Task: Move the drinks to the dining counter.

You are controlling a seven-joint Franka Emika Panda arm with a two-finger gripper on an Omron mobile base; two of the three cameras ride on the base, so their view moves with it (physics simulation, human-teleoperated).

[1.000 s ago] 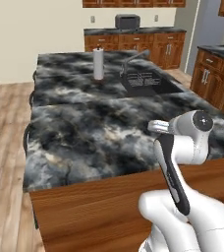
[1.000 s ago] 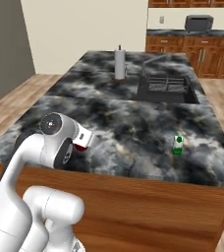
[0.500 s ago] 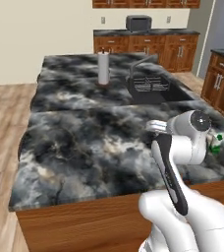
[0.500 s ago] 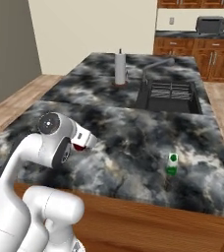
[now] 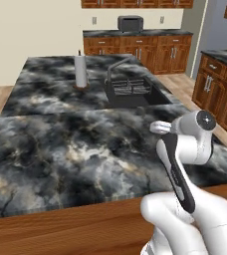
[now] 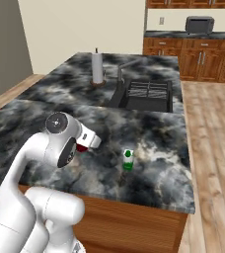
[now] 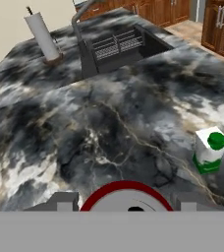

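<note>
You hold the red can (image 7: pixel 126 196) in the end effector (image 7: pixel 126 206), its fingers clamped on either side of the can, whose rim shows at the bottom of the hand view; from the right base camera the can peeks out red just beside the arm's wrist. The white carton (image 6: pixel 128 159) already stands upright on the dining desk (image 5: pixel 60 144), near its near right corner, so what is left, I judge, is to set the can down on the same marbled top. Pick a bare patch to the left of the carton and well back from the near edge, so neither drink can be knocked off. Keep clear of the inset sink (image 6: pixel 146 95) further back and of the paper towel roll (image 5: pixel 80 70) far on the left. Lower the can straight and level until its base touches the stone, then part the fingers and lift straight up without brushing it. Watch the carton as you descend: it looks light and top-heavy, so a nudge from the fingers may tip it
</note>
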